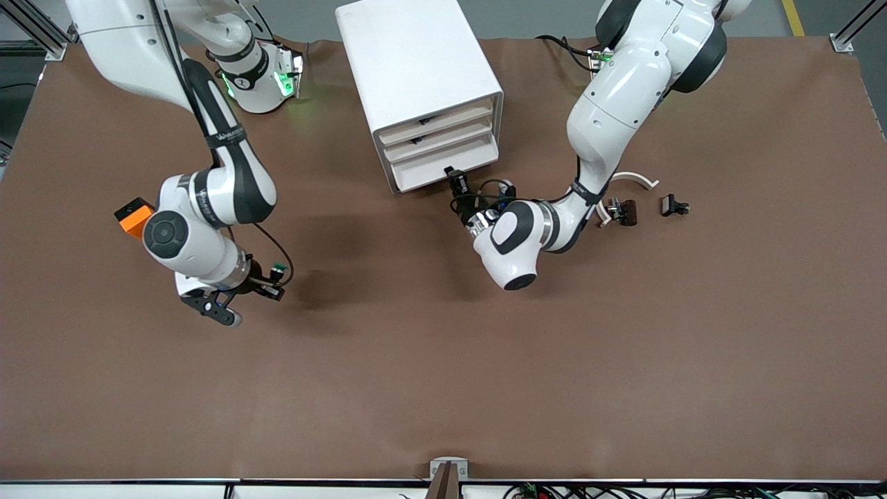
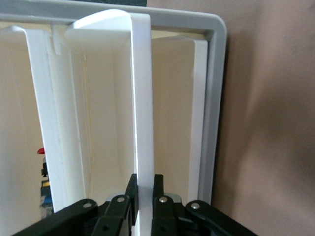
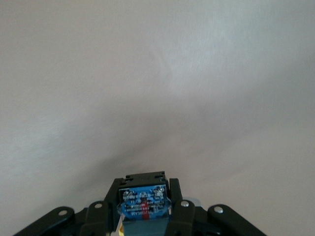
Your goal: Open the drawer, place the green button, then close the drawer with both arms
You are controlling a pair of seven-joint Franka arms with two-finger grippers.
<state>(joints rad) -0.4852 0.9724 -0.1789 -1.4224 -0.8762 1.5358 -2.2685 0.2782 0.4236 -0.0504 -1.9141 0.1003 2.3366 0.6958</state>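
The right gripper (image 1: 267, 283) hangs over bare table toward the right arm's end, clamped on the button (image 3: 143, 205). The left gripper (image 1: 455, 179) is closed on the front edge of the cabinet's (image 1: 416, 69) lowest drawer (image 2: 142, 123).

— What sits between the black two-finger right gripper (image 3: 146, 209) in its own wrist view?

— A small dark blocky part with a blue printed label (image 3: 144, 202), clamped between the fingers (image 3: 179, 209).

— And under it?

— Only the plain, pale-looking table surface (image 3: 157, 88), with a soft shadow just ahead of the gripper.
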